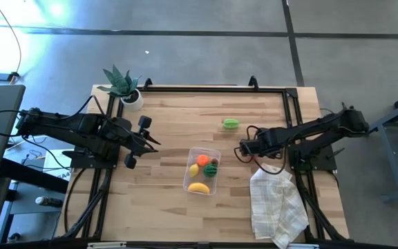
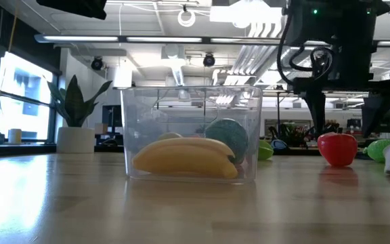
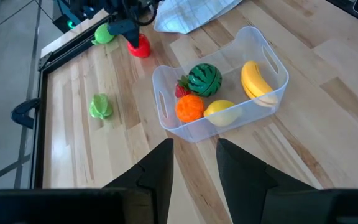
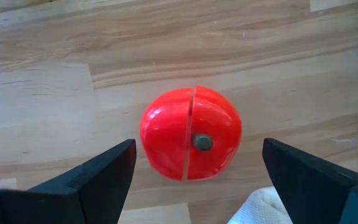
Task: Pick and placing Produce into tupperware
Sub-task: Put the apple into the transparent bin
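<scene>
The right end effector [image 4: 194,165] is hovering wide open, empty, straddling the red fruit [image 4: 190,134] on the desk [image 4: 55,37], lining up a grab. The tupperware [image 1: 202,169] is sitting nearby. The left end effector [image 3: 194,165], part-open and empty, is waiting.

bare desk [image 1: 164,124] lay open between the left pincer [image 1: 154,143] and the tupperware [image 1: 216,153]. the right pincer [image 4: 194,171] stood spread wide above a red fruit [image 4: 190,142], clear on both sides, with the white cloth [image 1: 276,204] just beside it.
</scene>
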Action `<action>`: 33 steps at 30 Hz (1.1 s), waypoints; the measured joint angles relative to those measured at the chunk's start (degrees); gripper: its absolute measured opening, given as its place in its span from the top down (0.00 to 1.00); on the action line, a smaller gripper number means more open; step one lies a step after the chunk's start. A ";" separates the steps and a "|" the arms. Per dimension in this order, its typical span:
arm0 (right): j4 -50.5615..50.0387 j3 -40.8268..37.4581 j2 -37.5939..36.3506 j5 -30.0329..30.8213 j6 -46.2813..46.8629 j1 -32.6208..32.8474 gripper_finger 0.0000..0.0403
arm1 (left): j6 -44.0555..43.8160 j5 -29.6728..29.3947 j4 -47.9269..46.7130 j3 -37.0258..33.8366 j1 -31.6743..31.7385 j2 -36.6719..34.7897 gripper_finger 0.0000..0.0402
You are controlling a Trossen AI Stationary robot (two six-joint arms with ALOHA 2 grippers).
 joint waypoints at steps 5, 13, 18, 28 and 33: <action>1.78 0.00 2.12 -0.02 -0.10 -0.30 0.15 | 0.02 0.00 0.02 0.00 0.01 -0.02 0.72; 3.46 0.00 4.72 0.02 -0.43 -0.81 0.15 | 0.00 0.00 0.00 0.00 0.00 -0.02 0.72; 3.45 0.00 5.71 0.02 -0.08 -0.81 0.15 | 0.00 0.00 0.02 0.00 0.00 0.00 0.72; 5.43 -1.42 6.03 0.09 0.93 -0.81 0.15 | 0.00 0.00 0.00 0.00 0.00 -0.02 0.72; 12.11 -5.17 6.01 -0.92 2.00 -0.81 0.15 | 0.00 -0.02 0.02 0.00 0.00 -0.02 0.72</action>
